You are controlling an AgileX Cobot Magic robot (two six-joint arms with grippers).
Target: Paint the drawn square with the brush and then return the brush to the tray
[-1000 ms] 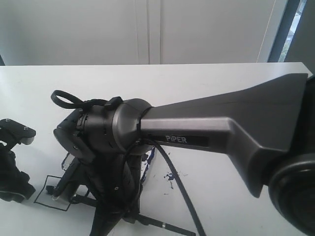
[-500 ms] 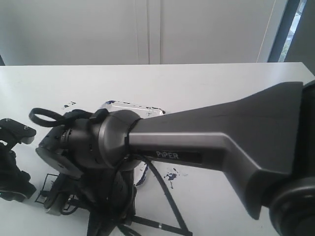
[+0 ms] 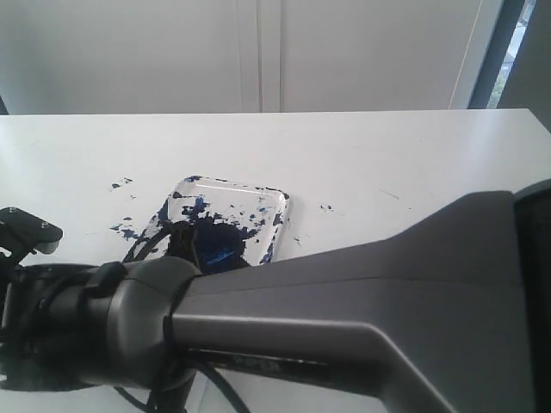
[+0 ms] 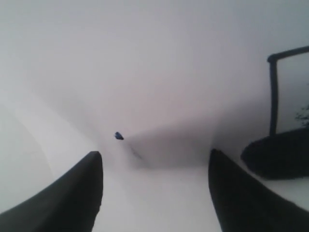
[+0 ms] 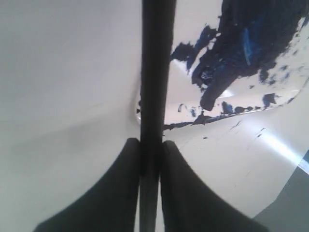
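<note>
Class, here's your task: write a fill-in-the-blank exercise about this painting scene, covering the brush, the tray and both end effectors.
The right end effector grips the brush; the left end effector, open, holds ____.
The paint blot in the tray is dark ____.
The table is ____.
Missing words: nothing; blue; white.

Counts: 1 clear shallow paint-smeared tray (image 3: 281,200), 1 thin black stick-like paintbrush (image 5: 154,72), 1 black hand-drawn square outline (image 4: 273,96) (only partly in view), 2 black-fingered grippers: left gripper (image 4: 154,159), right gripper (image 5: 151,145). Loose dark-blue paint flecks (image 3: 120,183): several clusters.
</note>
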